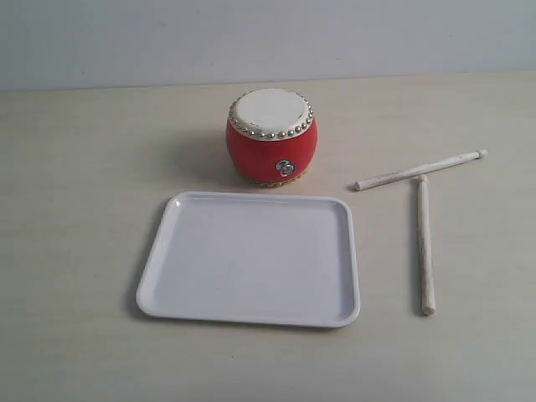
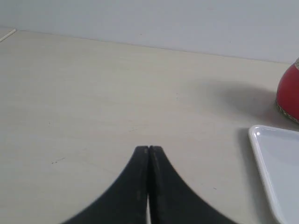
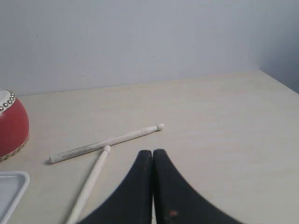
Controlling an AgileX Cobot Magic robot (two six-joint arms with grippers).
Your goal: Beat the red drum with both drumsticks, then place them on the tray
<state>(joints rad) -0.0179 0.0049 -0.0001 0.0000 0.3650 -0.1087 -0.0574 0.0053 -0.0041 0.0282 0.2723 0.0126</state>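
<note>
1. left claw (image 2: 148, 148): black jaws pressed together, nothing between them. It hangs over bare table (image 1: 75, 276), left of the tray, not touching anything.
2. right claw (image 3: 153, 151): jaws also fully closed and empty. It hangs over the table on the drumstick side, clear of both sticks.
3. tray (image 1: 251, 260): white, shallow, rounded corners, flat on the table at centre front. Nothing in it.
4. near drumstick (image 1: 425, 247): lies flat on the table to the right of the tray, apart from it. It runs roughly front to back, rounded tip at the far end.
5. far drumstick (image 1: 419, 170): lies flat just behind the near one, crossways and slightly angled. Rounded tip at the right end, plain end pointing toward the red drum. The near stick's tip sits right at its shaft, making a rough T; can't tell if they touch.
6. red drum (image 1: 271, 138): upright on the table just behind the tray's far edge, near centre. Cream skin on top, gold studs around it, silver ring facing front. Close to the tray but apart, and well apart from both sticks.
7. Back: plain pale wall (image 1: 268, 38) behind the table edge.
</note>
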